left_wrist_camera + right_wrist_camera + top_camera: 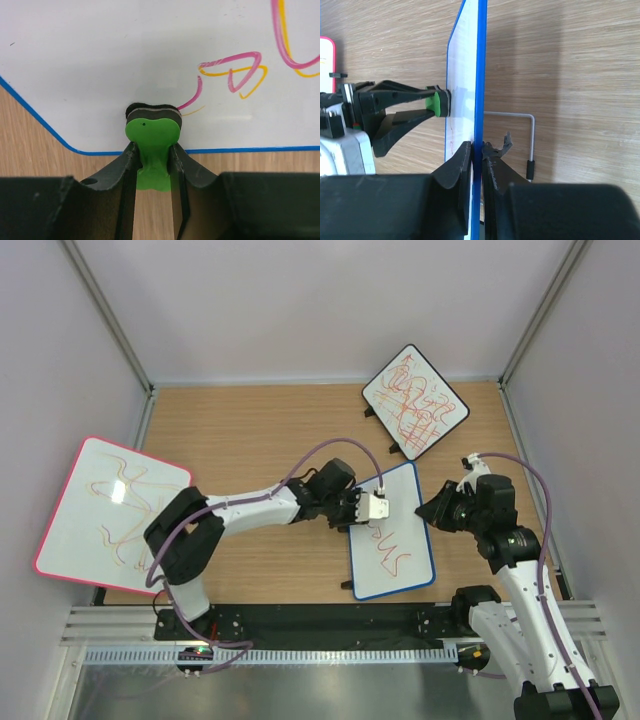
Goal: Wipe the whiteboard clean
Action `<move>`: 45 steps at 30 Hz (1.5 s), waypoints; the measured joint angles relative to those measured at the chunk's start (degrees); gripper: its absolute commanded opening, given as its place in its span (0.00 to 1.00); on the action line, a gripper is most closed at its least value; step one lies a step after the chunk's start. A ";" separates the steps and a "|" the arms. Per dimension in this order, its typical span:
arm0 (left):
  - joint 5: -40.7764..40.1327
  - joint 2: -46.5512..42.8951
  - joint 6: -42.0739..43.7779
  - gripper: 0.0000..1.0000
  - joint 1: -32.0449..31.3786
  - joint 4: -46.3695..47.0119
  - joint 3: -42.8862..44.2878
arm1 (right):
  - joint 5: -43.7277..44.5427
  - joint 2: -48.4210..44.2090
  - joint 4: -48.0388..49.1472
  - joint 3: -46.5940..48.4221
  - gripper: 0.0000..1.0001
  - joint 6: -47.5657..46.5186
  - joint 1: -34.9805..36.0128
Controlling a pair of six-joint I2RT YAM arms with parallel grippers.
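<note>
The blue-framed whiteboard (395, 540) stands tilted on the wooden table, with red scribbles on its lower half. My left gripper (375, 506) is shut on a green eraser (152, 134) whose black felt presses on the board's white face (125, 55) near the blue edge, next to pink and yellow loops (232, 75). My right gripper (432, 510) is shut on the board's right edge (480, 75), one finger on each side. The eraser (436, 104) also shows in the right wrist view, touching the board's face.
A black-framed board (414, 400) full of red scribbles stands at the back. A large pink-framed board (105, 510) with orange lines lies at the left. The blue board's wire foot (531, 145) rests on the table behind it.
</note>
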 measured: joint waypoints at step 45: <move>2.32 2.89 -4.83 0.00 -0.04 -8.44 7.98 | -0.09 -0.85 -0.42 0.00 0.01 -0.15 0.09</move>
